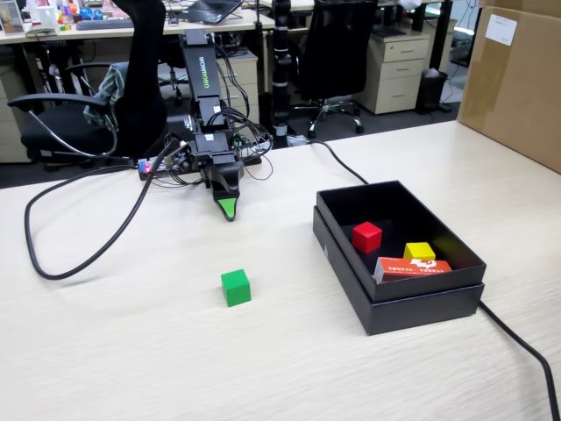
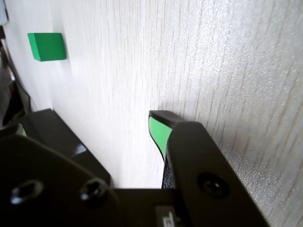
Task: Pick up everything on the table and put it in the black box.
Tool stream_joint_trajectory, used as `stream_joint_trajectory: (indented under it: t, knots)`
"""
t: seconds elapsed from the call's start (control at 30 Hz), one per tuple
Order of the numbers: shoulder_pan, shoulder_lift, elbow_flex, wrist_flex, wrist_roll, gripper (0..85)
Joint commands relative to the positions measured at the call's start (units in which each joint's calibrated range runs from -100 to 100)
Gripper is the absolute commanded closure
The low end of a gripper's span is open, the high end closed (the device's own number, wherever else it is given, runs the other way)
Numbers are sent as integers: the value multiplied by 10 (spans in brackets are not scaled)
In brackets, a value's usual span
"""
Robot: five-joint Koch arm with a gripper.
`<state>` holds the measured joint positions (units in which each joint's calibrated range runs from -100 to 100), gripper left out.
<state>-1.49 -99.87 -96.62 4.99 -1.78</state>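
Fixed view first: the Koch arm is folded low at the far side of the light wood-grain table (image 1: 131, 351), its gripper (image 1: 228, 210) pointing down with the green-tipped fingers nearly on the tabletop. They look like one wedge there but are apart. From the wrist view one green-faced finger (image 2: 158, 130) shows clearly with pale table beside it, while the other jaw is only a dark mass at lower left, so they are apart.

A green cube (image 1: 235, 287) sits on the bare table ahead of the fingertips, well apart from them. Off to the fingers' side stands the black box (image 1: 421, 307), holding a red cube (image 1: 366, 236), a yellow cube (image 1: 419, 251) and an orange-red packet (image 1: 412, 267).
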Motion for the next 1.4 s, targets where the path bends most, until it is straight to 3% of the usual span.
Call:
stream_joint_trajectory:
  t: [0.0, 0.8, 1.0, 1.37]
  knots:
    - [0, -1, -6, -36, -1, 352]
    - [2, 15, 20, -52, 0, 380]
    - [-3, 62, 225, -291, 15, 380]
    - [-9, 252, 590, -564, 15, 382]
